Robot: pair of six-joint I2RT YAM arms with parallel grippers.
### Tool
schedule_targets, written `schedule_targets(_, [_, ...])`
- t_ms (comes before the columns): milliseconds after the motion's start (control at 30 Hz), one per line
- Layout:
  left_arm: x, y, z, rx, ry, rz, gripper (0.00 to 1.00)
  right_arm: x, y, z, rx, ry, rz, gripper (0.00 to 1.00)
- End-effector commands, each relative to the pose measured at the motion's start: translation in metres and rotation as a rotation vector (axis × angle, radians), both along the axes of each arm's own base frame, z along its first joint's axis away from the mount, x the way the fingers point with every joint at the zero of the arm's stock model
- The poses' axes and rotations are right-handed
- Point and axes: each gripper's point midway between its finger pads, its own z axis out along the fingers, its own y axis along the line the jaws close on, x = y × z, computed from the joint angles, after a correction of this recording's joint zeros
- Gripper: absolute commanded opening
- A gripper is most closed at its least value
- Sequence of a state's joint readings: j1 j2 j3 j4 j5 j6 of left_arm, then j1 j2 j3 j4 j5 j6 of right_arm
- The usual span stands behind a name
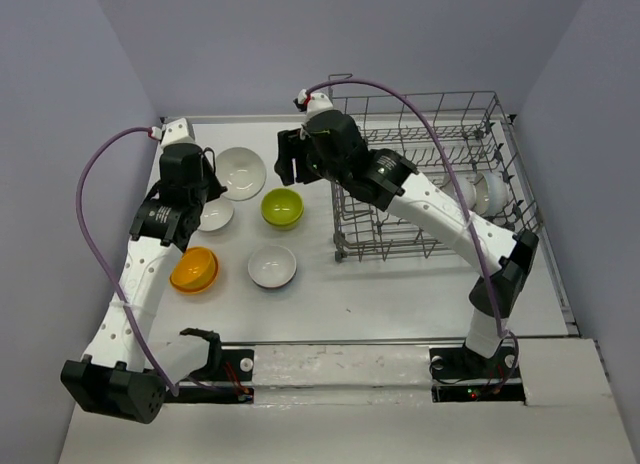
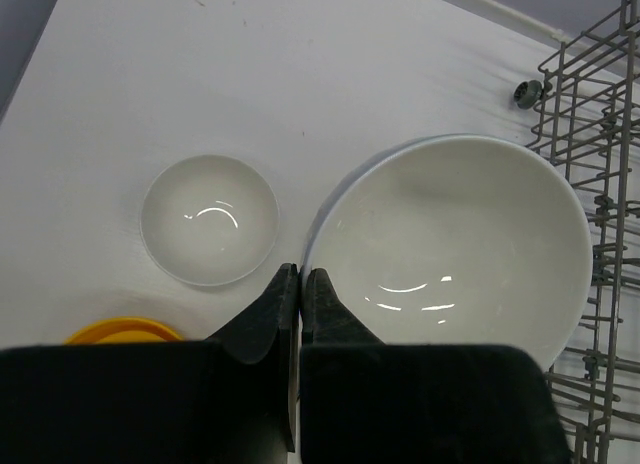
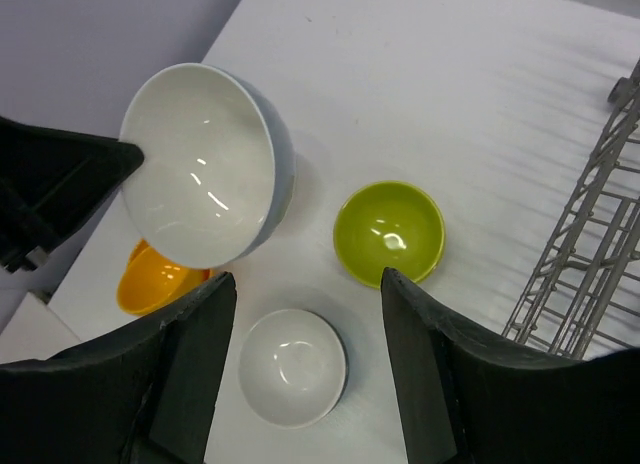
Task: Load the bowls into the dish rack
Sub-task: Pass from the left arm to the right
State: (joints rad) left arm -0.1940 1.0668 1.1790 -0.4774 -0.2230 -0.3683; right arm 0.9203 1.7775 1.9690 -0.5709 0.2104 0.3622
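Since my left gripper (image 2: 301,280) is clamped on the rim of the big white bowl (image 2: 450,244), tipping it up, my right gripper (image 3: 305,279) hangs spread wide just beside it, probably to carry it to the dish rack (image 1: 455,124) at its right.

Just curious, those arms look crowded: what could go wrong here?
The open right fingers hover by the big white bowl and the shut left fingers grip its rim, so they might collide. The left fingers sit between it and a small white bowl and could knock either.
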Motion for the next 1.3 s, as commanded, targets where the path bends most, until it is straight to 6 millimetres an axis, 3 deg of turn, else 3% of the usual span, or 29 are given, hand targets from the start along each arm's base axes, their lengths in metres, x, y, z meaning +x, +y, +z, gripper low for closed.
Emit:
schedule_targets(0, [-0.002, -0.005, 0.048, -0.021, -0.147, -0.006, 0.00, 0.012, -0.003, 0.010, -0.047, -0.069, -0.097, 0.65])
schedule_targets(233, [-0.007, -0.027, 0.044, -0.036, -0.143, -0.055, 0.00, 0.019, 0.011, -0.004, -0.097, -0.075, -0.127, 0.65])
schedule_targets(900, [-0.013, -0.047, 0.038, -0.034, -0.132, -0.077, 0.00, 0.024, 0.019, -0.023, -0.132, -0.069, -0.144, 0.57])
schedule_targets(1267, [-0.014, -0.048, 0.038, -0.030, -0.130, -0.078, 0.00, 0.025, 0.018, -0.026, -0.140, -0.071, -0.148, 0.43])
